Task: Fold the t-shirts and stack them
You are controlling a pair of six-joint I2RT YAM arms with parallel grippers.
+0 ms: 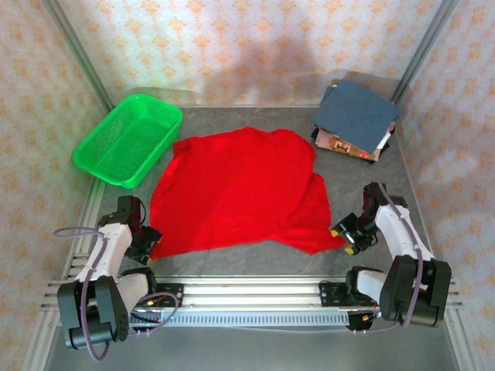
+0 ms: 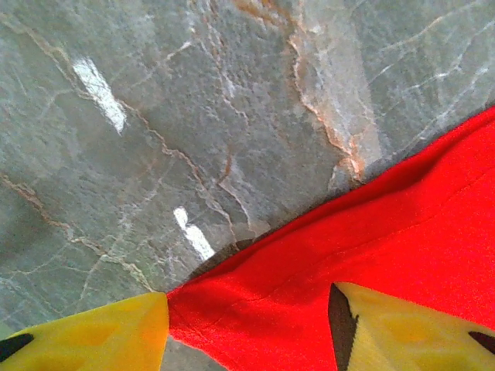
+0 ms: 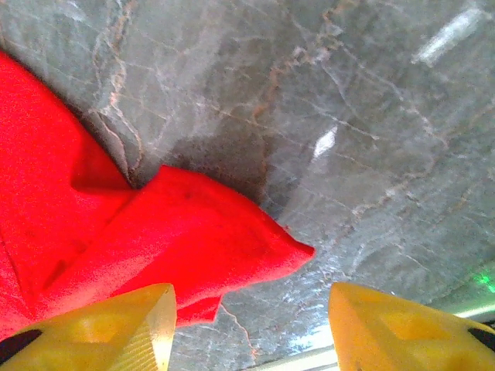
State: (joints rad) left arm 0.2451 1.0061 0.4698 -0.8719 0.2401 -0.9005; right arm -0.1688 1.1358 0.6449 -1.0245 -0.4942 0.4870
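Jaws of left gripper (image 2: 251,294) half apart astride near-left corner of red t-shirt (image 1: 240,189), of right gripper (image 3: 251,290) likewise at near-right corner, nothing clamped. Shirt spread mid-table, unfolded. Farther right, folded stack (image 1: 344,145) done, slate-blue shirt (image 1: 357,110) on top.

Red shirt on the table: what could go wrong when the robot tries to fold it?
1. Only the corner tip of the red shirt lies between the open right jaws, so a pinch might miss or slip.
2. That side is already doubled over, so the fold could come out crooked.
3. The open left jaws straddle just the shirt's edge, which might pull free when lifted.
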